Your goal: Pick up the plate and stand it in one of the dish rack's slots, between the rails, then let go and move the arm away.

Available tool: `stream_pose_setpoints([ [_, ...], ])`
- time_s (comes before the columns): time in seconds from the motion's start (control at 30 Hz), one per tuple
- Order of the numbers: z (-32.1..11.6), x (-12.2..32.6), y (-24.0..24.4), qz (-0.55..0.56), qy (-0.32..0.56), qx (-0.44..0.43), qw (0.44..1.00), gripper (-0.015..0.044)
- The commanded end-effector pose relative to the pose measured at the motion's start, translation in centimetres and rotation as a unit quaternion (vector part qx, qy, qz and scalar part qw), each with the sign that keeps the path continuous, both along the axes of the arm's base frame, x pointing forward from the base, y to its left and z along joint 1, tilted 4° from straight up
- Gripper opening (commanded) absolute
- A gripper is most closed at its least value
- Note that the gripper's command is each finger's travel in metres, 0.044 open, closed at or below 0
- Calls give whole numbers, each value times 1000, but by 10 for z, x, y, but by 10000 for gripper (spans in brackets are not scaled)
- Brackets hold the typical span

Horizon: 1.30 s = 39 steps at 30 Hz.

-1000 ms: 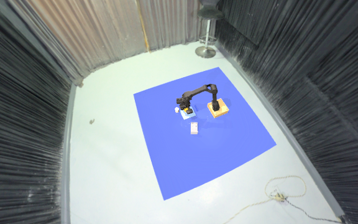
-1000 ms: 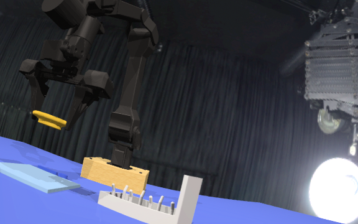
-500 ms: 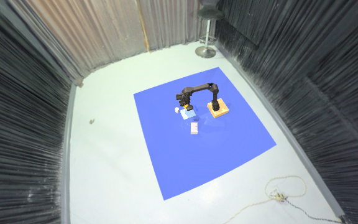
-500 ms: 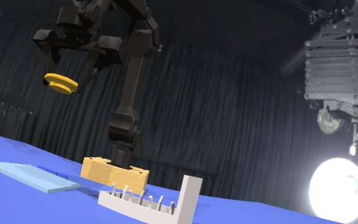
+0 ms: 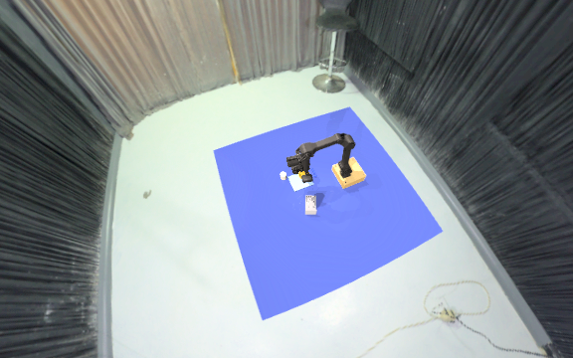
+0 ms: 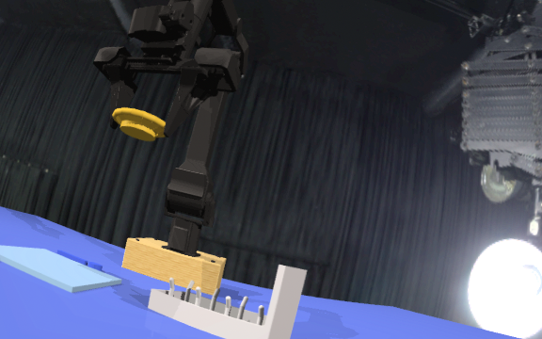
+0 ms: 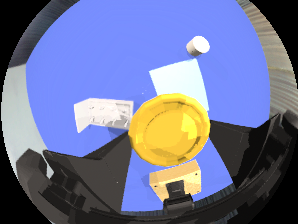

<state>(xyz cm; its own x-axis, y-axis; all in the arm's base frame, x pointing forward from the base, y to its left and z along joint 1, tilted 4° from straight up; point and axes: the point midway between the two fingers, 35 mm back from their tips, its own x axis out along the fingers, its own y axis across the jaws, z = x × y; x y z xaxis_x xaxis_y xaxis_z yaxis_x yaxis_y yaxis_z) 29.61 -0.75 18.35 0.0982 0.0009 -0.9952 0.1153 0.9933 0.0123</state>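
The yellow plate [image 5: 301, 174] [image 6: 139, 123] [image 7: 170, 130] is held across its width between the two fingers of my gripper [image 6: 139, 126] [image 7: 169, 130], well above the mat. Its eating side faces the wrist camera, and it is slightly tilted in the exterior view. My gripper is shut on the plate, with a finger at each side of the rim. The white dish rack [image 5: 310, 205] [image 6: 287, 301] [image 7: 107, 114] stands on the blue mat, with several short upright rails and a tall wall at one end. In the wrist view the rack is left of the plate.
A light blue square board [image 5: 298, 185] [image 6: 61, 273] [image 7: 177, 80] lies below the plate. A white cylinder [image 5: 283, 175] [image 7: 199, 46] stands beyond it. The arm's wooden base [image 5: 354, 177] [image 6: 165, 266] [image 7: 190, 176] is behind the rack in the exterior view. A small blue object [image 6: 94, 266] is beside the board.
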Motion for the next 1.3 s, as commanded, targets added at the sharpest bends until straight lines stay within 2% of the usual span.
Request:
stream_pose_setpoints([
  [0.0, -5, -24, 42, -92, 2, 8, 996, 0],
  [0.47, -9, -29, 55, -114, 1, 18, 993, 0],
  [0.87, -55, 15, 73, -32, -45, 142, 988, 0],
  [1.27, -90, 47, 81, 64, -127, 245, 959, 0],
])
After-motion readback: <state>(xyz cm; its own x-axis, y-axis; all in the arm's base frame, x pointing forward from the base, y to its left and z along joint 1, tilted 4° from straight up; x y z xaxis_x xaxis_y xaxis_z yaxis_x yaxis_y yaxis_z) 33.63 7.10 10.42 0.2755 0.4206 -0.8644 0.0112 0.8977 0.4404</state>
